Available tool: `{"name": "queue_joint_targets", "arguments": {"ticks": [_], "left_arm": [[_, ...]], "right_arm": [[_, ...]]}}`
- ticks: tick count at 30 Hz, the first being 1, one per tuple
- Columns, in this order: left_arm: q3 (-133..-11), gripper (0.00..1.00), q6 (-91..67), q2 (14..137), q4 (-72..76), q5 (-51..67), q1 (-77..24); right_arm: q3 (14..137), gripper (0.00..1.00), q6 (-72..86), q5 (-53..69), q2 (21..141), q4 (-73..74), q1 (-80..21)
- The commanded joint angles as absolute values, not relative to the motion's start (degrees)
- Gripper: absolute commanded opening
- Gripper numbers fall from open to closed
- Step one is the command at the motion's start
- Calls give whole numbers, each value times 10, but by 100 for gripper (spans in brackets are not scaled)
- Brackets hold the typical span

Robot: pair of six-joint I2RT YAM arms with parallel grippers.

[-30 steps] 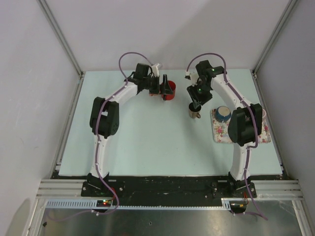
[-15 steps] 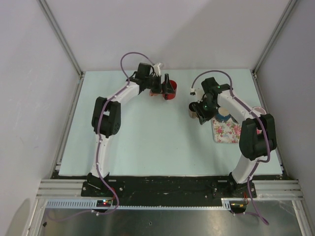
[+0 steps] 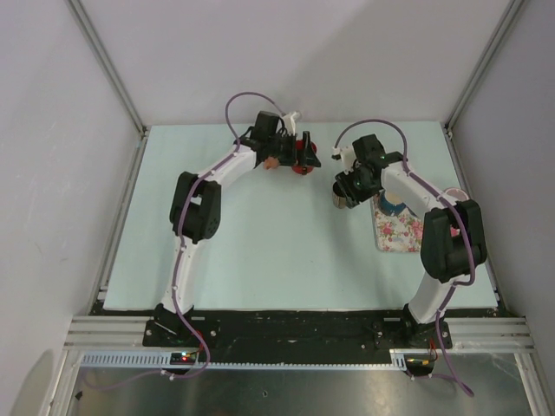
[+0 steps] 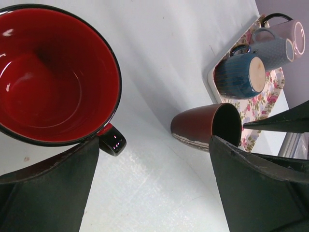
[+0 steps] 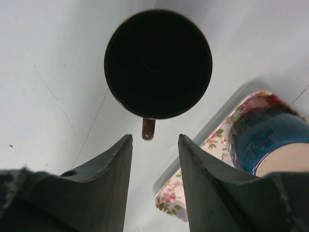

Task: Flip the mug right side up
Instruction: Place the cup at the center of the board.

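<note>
A brown mug (image 3: pixel 340 198) stands upright on the table, left of the tray. Its dark opening (image 5: pixel 158 63) faces my right gripper (image 5: pixel 154 137), and its small handle (image 5: pixel 148 129) points at the gap between the fingertips. That gripper (image 3: pixel 351 185) is open with nothing between its fingers, and the handle sits just beyond their tips. In the left wrist view the brown mug (image 4: pixel 203 126) shows beside the right finger. My left gripper (image 4: pixel 154 140) is wide open and empty. A red mug (image 4: pixel 53 72) with a black handle sits by its left finger.
A floral tray (image 3: pixel 390 236) lies to the right of the brown mug and holds a blue mug (image 4: pixel 239 75) upside down. Two more mugs (image 4: pixel 282 43) are at the tray's far end. The red mug (image 3: pixel 301 168) is mostly hidden under my left gripper (image 3: pixel 303 156).
My right gripper has come down a little at the brown mug, facing its opening. My left gripper has shifted right over the red mug.
</note>
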State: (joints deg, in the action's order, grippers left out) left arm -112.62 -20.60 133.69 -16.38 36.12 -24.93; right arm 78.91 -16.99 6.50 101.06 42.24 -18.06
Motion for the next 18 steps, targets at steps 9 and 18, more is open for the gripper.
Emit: {"name": "queue_joint_targets", "arguments": {"ticks": [9,18], "left_arm": [[-1172,98,-221,1355,-138,362,-252],[-1143,98,-220,1332,-139,369,-251]], "right_arm": [[793,44,-172,52,1047,361,-192],[794,17,-176,52,1064,354,-193]]}}
